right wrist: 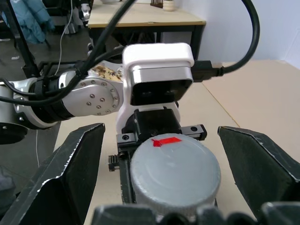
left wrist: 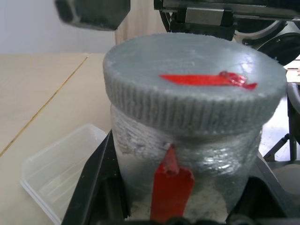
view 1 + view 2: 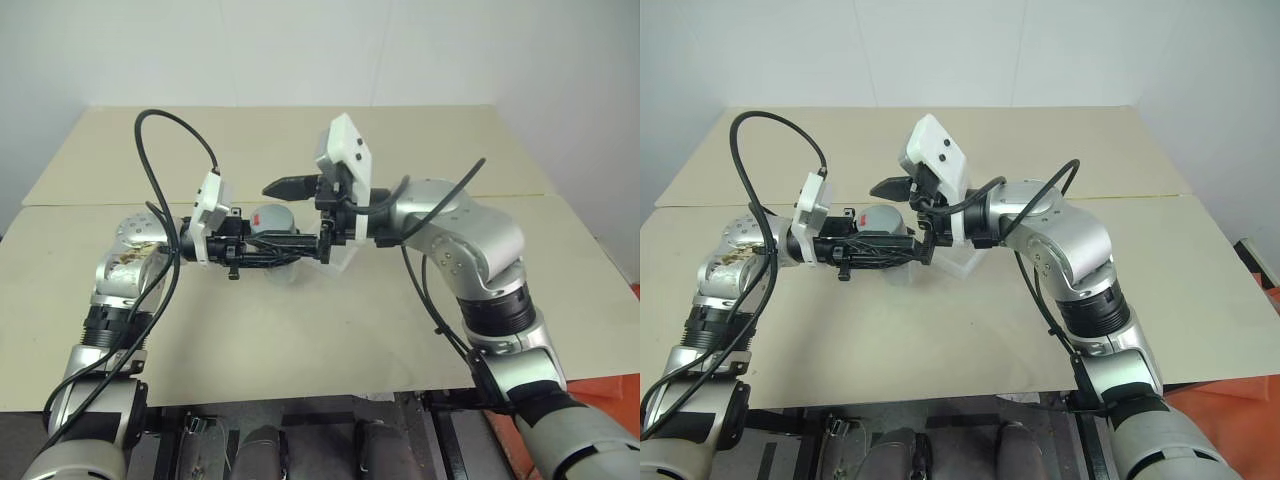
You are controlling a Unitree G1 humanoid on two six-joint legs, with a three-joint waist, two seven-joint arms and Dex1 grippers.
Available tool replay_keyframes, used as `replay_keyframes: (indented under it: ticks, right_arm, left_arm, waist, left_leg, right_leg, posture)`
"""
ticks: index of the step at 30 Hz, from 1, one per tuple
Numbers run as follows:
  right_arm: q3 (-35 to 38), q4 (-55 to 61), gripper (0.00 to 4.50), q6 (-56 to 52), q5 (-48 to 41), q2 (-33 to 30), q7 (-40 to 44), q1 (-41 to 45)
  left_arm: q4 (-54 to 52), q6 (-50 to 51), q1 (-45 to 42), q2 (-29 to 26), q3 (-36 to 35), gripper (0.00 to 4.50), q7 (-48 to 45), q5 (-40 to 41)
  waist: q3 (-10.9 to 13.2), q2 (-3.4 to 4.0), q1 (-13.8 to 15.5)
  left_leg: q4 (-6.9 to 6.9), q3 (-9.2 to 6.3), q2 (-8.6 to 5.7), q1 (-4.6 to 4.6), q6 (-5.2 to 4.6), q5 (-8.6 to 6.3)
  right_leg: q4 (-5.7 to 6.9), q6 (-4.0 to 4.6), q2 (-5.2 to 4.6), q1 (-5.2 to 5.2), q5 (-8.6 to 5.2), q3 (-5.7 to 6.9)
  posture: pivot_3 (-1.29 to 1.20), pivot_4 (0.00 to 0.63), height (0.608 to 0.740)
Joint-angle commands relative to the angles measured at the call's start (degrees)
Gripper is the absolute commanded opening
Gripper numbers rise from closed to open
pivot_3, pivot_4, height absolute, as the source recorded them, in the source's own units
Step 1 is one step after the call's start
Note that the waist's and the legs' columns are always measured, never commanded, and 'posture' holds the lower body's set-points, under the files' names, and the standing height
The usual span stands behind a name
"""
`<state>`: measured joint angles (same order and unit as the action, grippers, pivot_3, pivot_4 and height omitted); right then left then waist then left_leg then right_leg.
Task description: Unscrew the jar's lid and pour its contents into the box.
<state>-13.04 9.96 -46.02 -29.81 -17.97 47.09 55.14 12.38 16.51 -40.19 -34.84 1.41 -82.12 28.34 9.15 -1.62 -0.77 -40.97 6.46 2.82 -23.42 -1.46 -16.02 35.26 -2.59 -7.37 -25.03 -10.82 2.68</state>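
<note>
The jar [image 2: 187,159] is a small silver cylinder with a red stripe down its side. It is held upright above the table, with my left gripper [image 3: 290,248] shut on its body. The ribbed grey lid [image 2: 192,89] sits on the jar and carries a strip of red tape. My right gripper [image 1: 164,168] is open around the lid; its black fingers [image 1: 61,173] stand wide on either side and do not touch it. The clear plastic box [image 2: 56,173] lies on the table below and just to the right of the jar.
The beige table [image 3: 330,340] stretches around both arms, with a seam line running across it behind the grippers. Black cables [image 3: 160,170] loop up from both wrists. Past the table's right edge lies an orange patch of floor [image 3: 615,385].
</note>
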Motion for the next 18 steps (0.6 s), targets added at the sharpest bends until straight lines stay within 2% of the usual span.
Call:
replay_keyframes:
  ticks: [1, 16, 18]
  right_arm:
    - [0.07, -0.03, 4.5, 1.33, 0.77, 0.32, 0.05, 1.45]
    - [-0.96, -1.28, 4.5, 2.67, 3.19, 1.45, 1.57, 1.1]
    - [-0.93, -1.26, 3.9, 2.78, 3.44, 1.48, 1.67, 1.12]
  left_arm:
    - [-0.22, -0.93, -1.81, -0.06, -0.79, 1.94, -0.36, 0.11]
    - [-0.68, -1.98, -0.36, -0.49, -1.26, 1.94, 0.21, -0.26]
    - [-0.71, -1.95, -0.32, -0.53, -1.28, 1.94, 0.26, -0.3]
  waist:
    - [0.0, 0.0, 0.0]
    - [0.0, 0.0, -0.03]
    - [0.0, 0.0, -0.04]
  left_leg:
    - [0.0, 0.0, 0.0, 0.0, 0.0, 0.0]
    - [0.0, 0.0, 0.0, -0.02, 0.0, 0.0]
    - [0.0, 0.0, 0.0, -0.02, 0.0, 0.0]
  right_leg:
    - [0.0, 0.0, 0.0, 0.0, 0.0, 0.0]
    - [0.0, 0.0, 0.0, -0.02, 0.0, 0.0]
    - [0.0, 0.0, 0.0, -0.02, 0.0, 0.0]
  posture:
    - [0.0, 0.15, 0.74]
    - [0.0, 0.15, 0.74]
    - [0.0, 0.15, 0.74]
